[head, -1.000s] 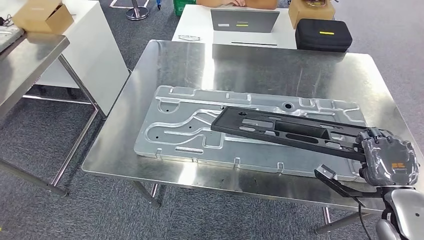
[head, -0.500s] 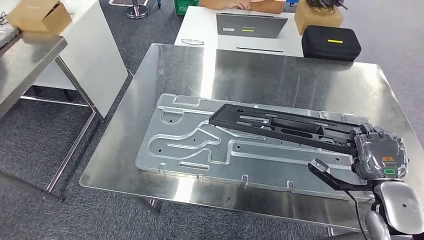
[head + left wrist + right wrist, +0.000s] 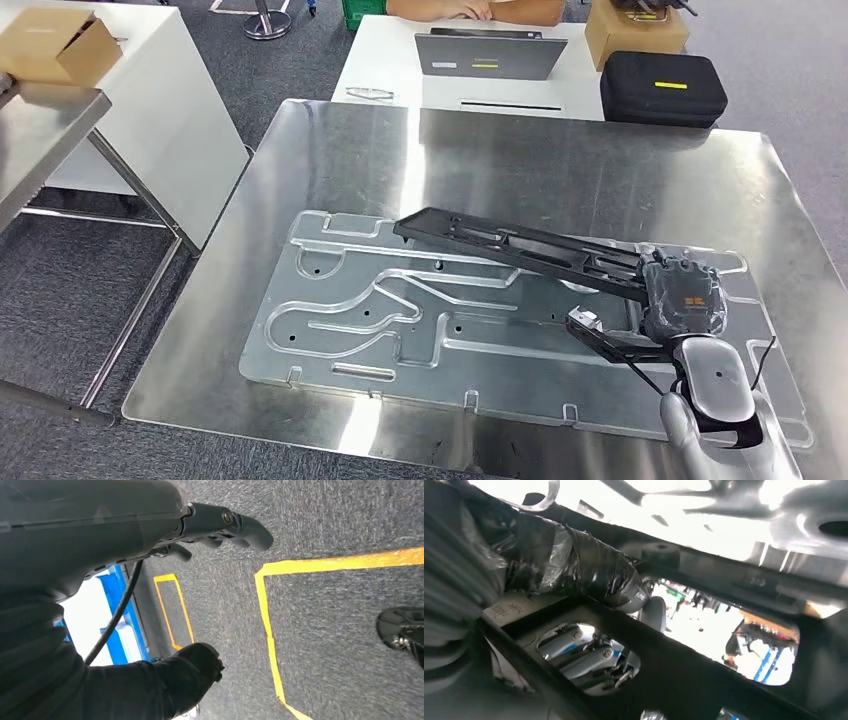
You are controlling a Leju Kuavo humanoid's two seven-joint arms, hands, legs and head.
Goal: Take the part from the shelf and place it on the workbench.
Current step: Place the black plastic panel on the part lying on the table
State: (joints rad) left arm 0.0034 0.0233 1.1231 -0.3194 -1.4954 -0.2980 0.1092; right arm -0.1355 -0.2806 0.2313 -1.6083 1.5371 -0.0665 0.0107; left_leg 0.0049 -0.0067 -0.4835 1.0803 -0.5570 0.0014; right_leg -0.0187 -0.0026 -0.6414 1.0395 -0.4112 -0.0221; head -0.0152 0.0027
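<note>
Head view: right hand (image 3: 684, 298) grips black part (image 3: 510, 243) above workbench (image 3: 330, 140).

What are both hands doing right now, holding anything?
Left hand: hangs over the floor, holding nothing, fingers partly curled; open or closed cannot be told.
Right hand: grips the black part.

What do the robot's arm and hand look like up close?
The right hand is dark grey, wrapped in shiny clear film, with a small orange mark on its back. Behind it sits a rounded silver wrist, trailing a thin black cable. The left hand has dark fingers.
</note>
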